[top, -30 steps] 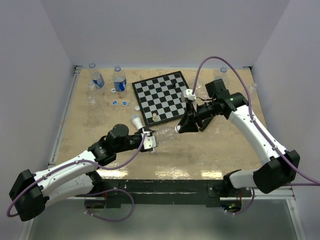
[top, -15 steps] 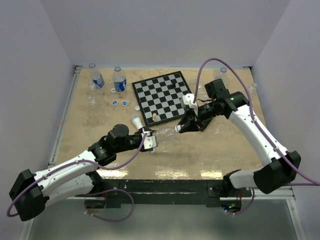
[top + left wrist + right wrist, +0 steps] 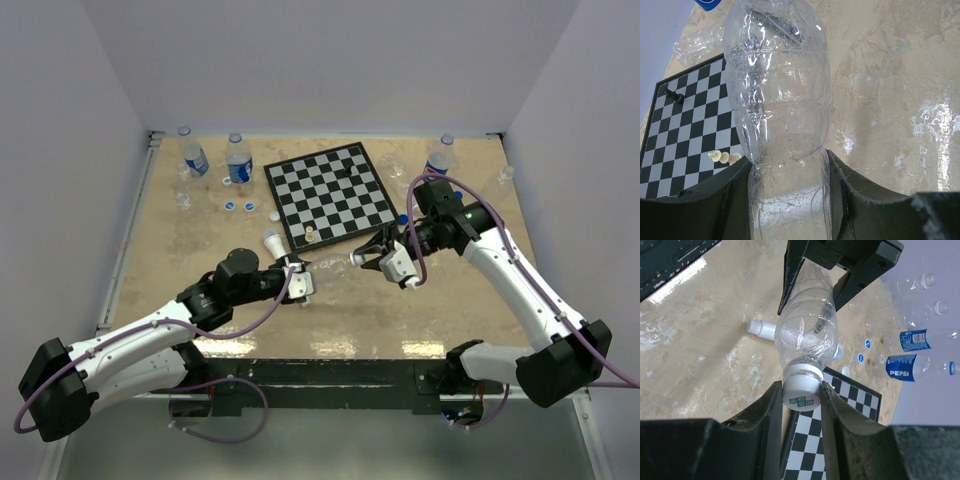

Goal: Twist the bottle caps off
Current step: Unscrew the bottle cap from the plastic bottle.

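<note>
The cap (image 3: 801, 390), white, sat clamped between the fingers of the right hand (image 3: 801, 407), which had closed squarely on its sides. Its bottle (image 3: 335, 266), clear and unlabelled, was held off the tabletop (image 3: 440, 320) just in front of the chessboard (image 3: 325, 195), near that board's front left corner. The bottle's long axis sloped up from the left hand to the right and, seen from above, ran parallel to the chessboard's front edge, cap end toward the right arm. The left hand (image 3: 303, 280) was clamped round the body near the base, so the right hand lay straight in line with the axis; a twist of that wrist looked like all the next move needed, provided the left grip did not slip on the thin plastic. Loose caps (image 3: 230, 206) lay left of the chessboard, and other bottles (image 3: 238, 160) stood beyond its far left corner. The tabletop was mottled beige, shut in by plain pale walls (image 3: 330, 60).
</note>
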{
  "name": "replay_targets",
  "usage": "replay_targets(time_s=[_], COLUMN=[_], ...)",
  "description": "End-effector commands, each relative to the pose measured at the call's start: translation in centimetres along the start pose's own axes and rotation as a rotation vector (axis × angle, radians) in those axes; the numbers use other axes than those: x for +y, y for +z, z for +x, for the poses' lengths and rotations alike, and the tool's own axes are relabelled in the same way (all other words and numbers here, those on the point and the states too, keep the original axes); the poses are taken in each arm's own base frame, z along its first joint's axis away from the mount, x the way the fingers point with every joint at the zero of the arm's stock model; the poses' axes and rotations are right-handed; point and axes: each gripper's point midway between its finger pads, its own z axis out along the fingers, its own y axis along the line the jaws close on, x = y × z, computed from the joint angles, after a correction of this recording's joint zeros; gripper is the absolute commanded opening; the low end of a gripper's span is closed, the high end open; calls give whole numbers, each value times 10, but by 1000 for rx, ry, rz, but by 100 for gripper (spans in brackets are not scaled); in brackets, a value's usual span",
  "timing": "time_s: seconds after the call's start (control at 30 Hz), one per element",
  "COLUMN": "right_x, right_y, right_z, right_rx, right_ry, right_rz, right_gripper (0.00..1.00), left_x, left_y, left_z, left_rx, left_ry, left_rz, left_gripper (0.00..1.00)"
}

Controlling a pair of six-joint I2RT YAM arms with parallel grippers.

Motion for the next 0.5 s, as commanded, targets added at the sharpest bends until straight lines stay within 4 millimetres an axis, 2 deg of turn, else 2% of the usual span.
replay_targets(time_s=[0.0, 0.1, 0.17, 0.27, 0.37, 0.43, 0.47], right_x=[-4, -10, -18, -21, -23, -24, -32], right_y=[-8, -11, -15, -18, -23, -26, -29], right_z=[-8, -15, -19, -26, -31, -25, -21], right_rx=[-21, -39, -46, -56, -47, -7, 5], right_ry=[73, 188, 288, 379, 541, 694, 836], right_rz=[51, 92, 132, 150, 174, 216, 282], right_gripper=[31, 54, 63, 70, 74, 75, 75], left_x=[9, 8, 7, 7, 7, 8, 7], left_y=[-2, -1, -1, -1, -1, -1, -1], left_z=[-22, -20, -20, -19, -18, -18, -18], left_rx=[-74, -71, -69, -67, -63, -63, -64], left_ry=[23, 22, 20, 21, 19, 21, 19], left_rz=[-23, -19, -16, -17, -20, -20, -18], left_gripper=[3, 3, 3, 3, 3, 3, 3])
